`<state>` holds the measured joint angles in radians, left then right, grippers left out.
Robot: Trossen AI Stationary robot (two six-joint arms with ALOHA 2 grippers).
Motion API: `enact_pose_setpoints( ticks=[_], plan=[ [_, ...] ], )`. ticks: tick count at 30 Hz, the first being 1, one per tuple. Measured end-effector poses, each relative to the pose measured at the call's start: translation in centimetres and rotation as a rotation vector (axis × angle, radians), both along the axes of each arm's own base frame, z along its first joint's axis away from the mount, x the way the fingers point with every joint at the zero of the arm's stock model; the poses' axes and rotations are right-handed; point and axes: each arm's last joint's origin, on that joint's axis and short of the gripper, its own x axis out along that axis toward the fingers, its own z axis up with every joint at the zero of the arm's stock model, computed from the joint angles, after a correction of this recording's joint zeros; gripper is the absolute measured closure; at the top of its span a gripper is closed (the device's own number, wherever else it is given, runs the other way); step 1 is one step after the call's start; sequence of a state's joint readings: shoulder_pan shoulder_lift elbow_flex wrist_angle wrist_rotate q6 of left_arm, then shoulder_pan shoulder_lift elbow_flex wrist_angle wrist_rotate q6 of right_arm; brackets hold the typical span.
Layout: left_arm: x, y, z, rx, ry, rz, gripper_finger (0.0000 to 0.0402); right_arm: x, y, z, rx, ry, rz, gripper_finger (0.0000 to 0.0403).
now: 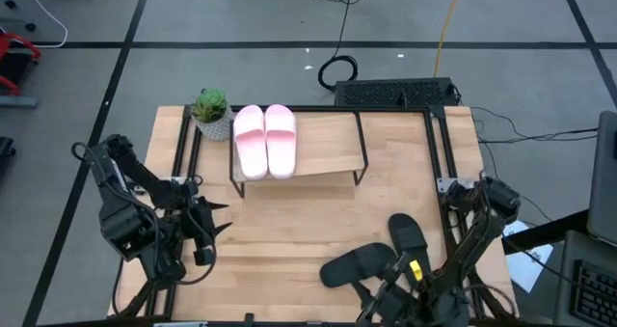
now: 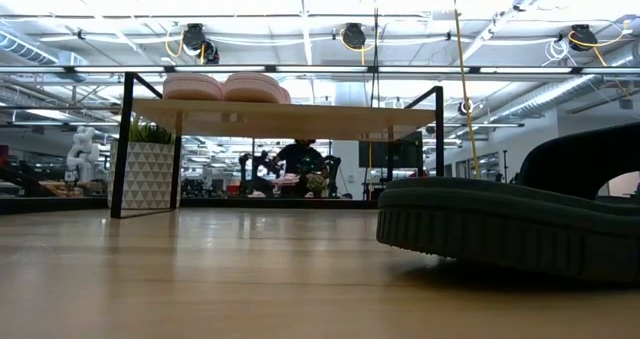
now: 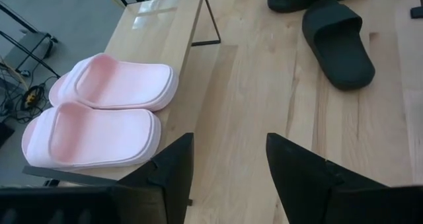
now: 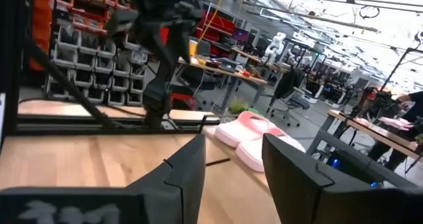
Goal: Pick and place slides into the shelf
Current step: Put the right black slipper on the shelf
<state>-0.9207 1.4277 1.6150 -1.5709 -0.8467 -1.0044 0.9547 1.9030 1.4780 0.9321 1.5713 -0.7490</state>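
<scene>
Wood table (image 1: 289,231), grey floor around it: pink pair shelved, black pair loose.
Pink slides (image 1: 265,139) sit side by side on the left end of the shelf (image 1: 328,144), touching each other; rest of the shelf top is bare wood. Black slides (image 1: 381,255) lie on the table near the front right, one angled across the other's end, well apart from the shelf. Small potted plant (image 1: 211,113) stands just beside the shelf's left end. Left gripper (image 1: 214,232) hovers over the table's front left, jaws spread apart, holding nothing; its wrist view looks at the pink pair and the black pair beyond. Right gripper (image 1: 386,288) is raised at the front edge, just beside the black slides, jaws parted and empty.
</scene>
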Motion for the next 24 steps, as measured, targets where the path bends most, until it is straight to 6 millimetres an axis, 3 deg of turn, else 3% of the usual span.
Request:
enact_pose_setpoints(
  ticks=[16,24],
  plan=[
    [0.0,0.0,0.0,-0.007,-0.004,0.003,0.0211,1.2,4.0,-9.4,0.054,-0.037,0.031,0.0261],
    [0.0,0.0,0.0,-0.005,-0.002,0.0,0.021,1.0,3.9,-11.8,0.114,-0.078,0.033,0.0261]
  ],
)
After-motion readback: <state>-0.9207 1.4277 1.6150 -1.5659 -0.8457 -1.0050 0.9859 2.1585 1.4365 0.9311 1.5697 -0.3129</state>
